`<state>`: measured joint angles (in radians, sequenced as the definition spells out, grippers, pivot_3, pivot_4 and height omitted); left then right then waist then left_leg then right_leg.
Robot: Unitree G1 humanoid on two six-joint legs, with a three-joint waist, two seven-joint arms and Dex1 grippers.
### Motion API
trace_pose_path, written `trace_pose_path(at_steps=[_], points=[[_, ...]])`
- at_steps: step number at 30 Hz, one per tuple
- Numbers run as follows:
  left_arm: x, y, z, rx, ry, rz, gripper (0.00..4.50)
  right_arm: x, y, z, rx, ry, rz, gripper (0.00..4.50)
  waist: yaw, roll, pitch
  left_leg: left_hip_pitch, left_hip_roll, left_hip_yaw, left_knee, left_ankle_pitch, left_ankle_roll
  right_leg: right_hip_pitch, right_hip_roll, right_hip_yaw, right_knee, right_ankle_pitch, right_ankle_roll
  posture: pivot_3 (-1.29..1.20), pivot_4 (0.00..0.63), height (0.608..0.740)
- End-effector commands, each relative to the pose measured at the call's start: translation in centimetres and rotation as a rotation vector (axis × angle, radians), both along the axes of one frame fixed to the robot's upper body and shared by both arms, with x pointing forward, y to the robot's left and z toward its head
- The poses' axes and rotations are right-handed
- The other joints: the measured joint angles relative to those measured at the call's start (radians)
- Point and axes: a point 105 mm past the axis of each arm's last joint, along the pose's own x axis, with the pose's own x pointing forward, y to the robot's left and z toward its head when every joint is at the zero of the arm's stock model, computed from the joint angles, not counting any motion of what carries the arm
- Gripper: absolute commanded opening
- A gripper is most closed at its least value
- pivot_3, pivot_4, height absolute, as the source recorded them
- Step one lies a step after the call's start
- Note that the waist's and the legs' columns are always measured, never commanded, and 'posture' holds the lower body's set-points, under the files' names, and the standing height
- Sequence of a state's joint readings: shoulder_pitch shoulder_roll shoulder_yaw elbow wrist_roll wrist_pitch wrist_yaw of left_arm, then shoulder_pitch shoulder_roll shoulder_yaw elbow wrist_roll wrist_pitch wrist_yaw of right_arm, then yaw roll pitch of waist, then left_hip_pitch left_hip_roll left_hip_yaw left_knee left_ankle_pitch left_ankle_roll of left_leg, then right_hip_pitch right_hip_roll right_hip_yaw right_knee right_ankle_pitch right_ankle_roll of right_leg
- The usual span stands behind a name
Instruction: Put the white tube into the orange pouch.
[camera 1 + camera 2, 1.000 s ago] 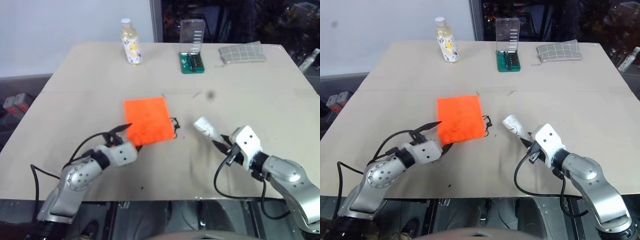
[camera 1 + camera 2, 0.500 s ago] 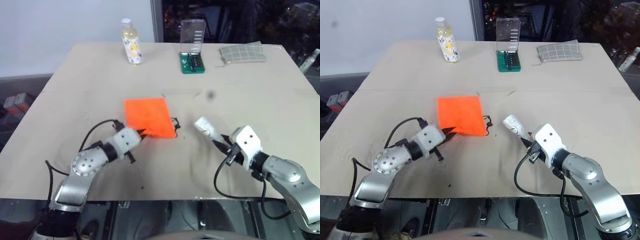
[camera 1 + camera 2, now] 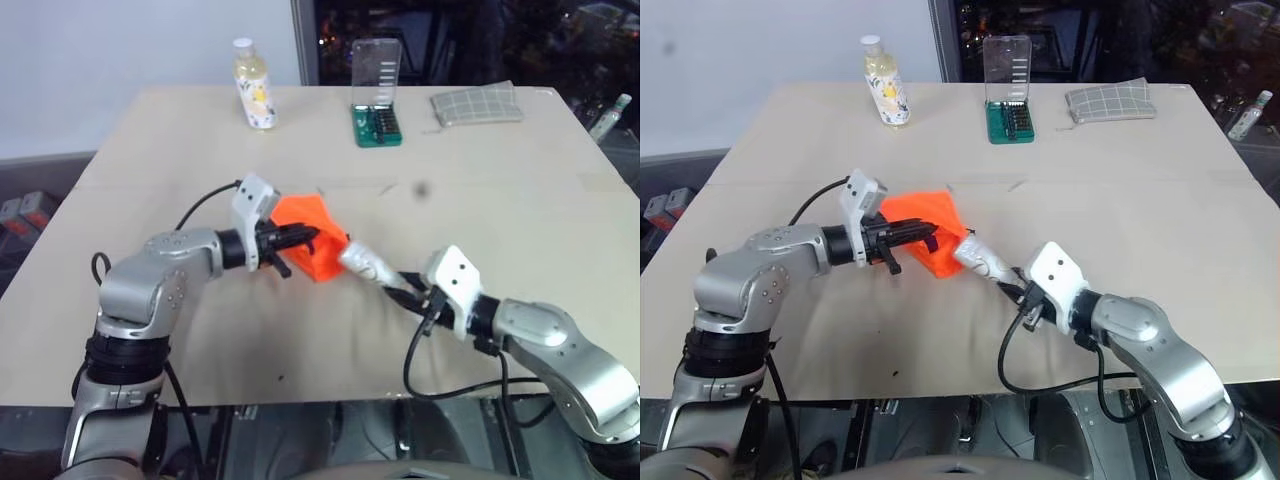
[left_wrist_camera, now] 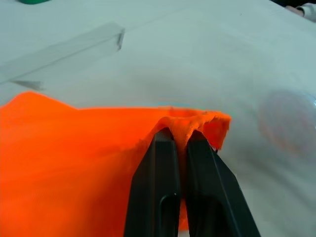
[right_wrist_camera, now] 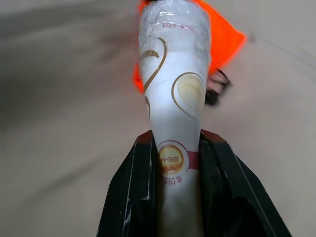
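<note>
The left gripper (image 3: pixel 312 236) is pinched tight on an edge of the orange pouch (image 3: pixel 312 244), its two black fingers (image 4: pixel 159 187) pressed together with a fold of the fabric bunched between them. The pouch is lifted off the table (image 3: pixel 500 180) on that side and hangs crumpled and tilted from the grip.

The right gripper (image 3: pixel 410 290) is clamped on the white tube (image 3: pixel 364 266), holding it by the flat crimped end; the round cap end points toward the pouch. In the head views the cap end sits right at the lower right edge of the pouch, touching it or just beside it; I cannot tell if it is inside the opening. The black cord (image 5: pixel 215 92) of the pouch dangles next to the tube.

Well beyond the pouch, along the far edge of the table, stand a clear bottle (image 3: pixel 251 85) with yellowish liquid, a green tool case (image 3: pixel 378 118) with its clear lid up, and a folded grey checked cloth (image 3: pixel 476 103).
</note>
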<state>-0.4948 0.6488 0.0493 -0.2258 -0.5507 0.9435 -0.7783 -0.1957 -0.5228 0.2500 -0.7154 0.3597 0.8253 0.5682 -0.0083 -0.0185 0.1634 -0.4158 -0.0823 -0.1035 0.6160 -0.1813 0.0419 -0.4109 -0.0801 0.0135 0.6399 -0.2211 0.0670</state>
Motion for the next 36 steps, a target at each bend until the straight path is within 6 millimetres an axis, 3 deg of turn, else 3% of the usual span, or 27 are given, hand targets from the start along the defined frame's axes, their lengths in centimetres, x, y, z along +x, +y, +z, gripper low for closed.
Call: trace_pose_path(at_steps=[1, 7, 9, 14, 19, 26, 27, 30, 32, 36], points=[[0.1, -0.4, 1.5, 0.002, -0.043, -0.027, 0.21, 0.6, 1.5, 0.2, 0.004, 0.017, 0.066, 0.92, -0.002, 0.0, 0.0, 0.0, 0.0, 0.0, 0.0, 0.0, 0.0, 0.0, 0.0, 0.0, 0.0, 0.0, 0.0, 0.0, 0.15, 0.74], [-1.0, -2.1, 1.5, 0.033, -0.067, -0.106, 0.21, 3.8, 2.1, -0.8, -0.053, 0.069, 0.005, 0.92, -0.002, 0.0, 0.0, 0.0, 0.0, 0.0, 0.0, 0.0, 0.0, -0.001, 0.0, 0.001, 0.0, 0.0, 0.0, 0.0, 0.15, 0.74], [-2.4, -2.5, 0.7, 0.056, -0.058, -0.159, 0.21, 4.9, 2.1, -0.9, -0.033, 0.102, -0.074, 0.92, -0.006, -0.001, 0.0, 0.0, 0.0, 0.001, -0.001, 0.0, 0.0, -0.001, 0.0, 0.002, 0.0, 0.0, -0.001, 0.0, 0.15, 0.74], [-4.5, -2.3, -1.5, 0.127, -0.051, -0.226, 0.21, 5.6, 2.0, -1.4, -0.045, 0.137, -0.131, 0.92, -0.004, 0.0, 0.0, -0.001, 0.0, 0.002, -0.004, 0.0, -0.001, -0.004, 0.0, 0.005, 0.001, 0.001, -0.001, 0.0, 0.15, 0.74], [-4.1, -2.7, -2.5, 0.142, -0.076, -0.209, 0.21, 6.8, 5.2, -1.8, -0.065, 0.097, -0.103, 0.92, -0.005, 0.0, 0.0, 0.0, 0.0, 0.003, -0.004, -0.003, -0.005, -0.004, 0.0, 0.005, 0.001, 0.001, -0.001, 0.0, 0.15, 0.74], [-3.5, -2.5, -3.1, 0.156, -0.091, -0.184, 0.21, 10.0, 9.0, -0.7, -0.025, -0.061, -0.101, 0.92, -0.008, -0.001, 0.0, 0.001, 0.0, 0.002, -0.004, -0.001, -0.005, -0.004, 0.002, 0.005, 0.002, 0.001, -0.001, 0.0, 0.15, 0.74], [-3.4, -2.4, -3.1, 0.158, -0.093, -0.18, 0.0, 10.4, 9.2, -0.8, -0.017, -0.058, -0.104, 1.42, -0.007, 0.0, 0.0, 0.001, 0.0, 0.002, -0.004, -0.001, -0.005, -0.004, 0.002, 0.005, 0.002, 0.001, -0.002, 0.0, 0.15, 0.74], [-3.1, -1.8, -3.1, 0.159, -0.096, -0.155, 0.0, 10.8, 9.3, -0.9, -0.005, -0.08, -0.099, 2.24, -0.008, 0.0, 0.0, 0.001, -0.001, 0.002, -0.004, -0.001, -0.005, -0.004, 0.002, 0.005, 0.001, 0.001, -0.002, 0.0, 0.15, 0.74], [-2.8, -1.5, -2.9, 0.136, -0.088, -0.136, 0.0, 10.5, 9.1, -0.4, 0.025, -0.106, -0.085, 3.22, -0.007, 0.0, 0.0, 0.001, -0.001, 0.002, -0.004, -0.001, -0.005, -0.004, 0.002, 0.005, 0.001, 0.001, -0.002, 0.0, 0.15, 0.74], [-1.3, -0.6, -1.1, -0.085, -0.08, -0.083, 0.0, 8.7, 5.5, 1.7, 0.077, -0.157, -0.096, 3.34, -0.002, 0.001, 0.001, 0.0, -0.001, 0.0, -0.004, -0.001, -0.006, -0.004, 0.002, 0.004, 0.002, 0.001, -0.002, 0.0, 0.15, 0.74]])
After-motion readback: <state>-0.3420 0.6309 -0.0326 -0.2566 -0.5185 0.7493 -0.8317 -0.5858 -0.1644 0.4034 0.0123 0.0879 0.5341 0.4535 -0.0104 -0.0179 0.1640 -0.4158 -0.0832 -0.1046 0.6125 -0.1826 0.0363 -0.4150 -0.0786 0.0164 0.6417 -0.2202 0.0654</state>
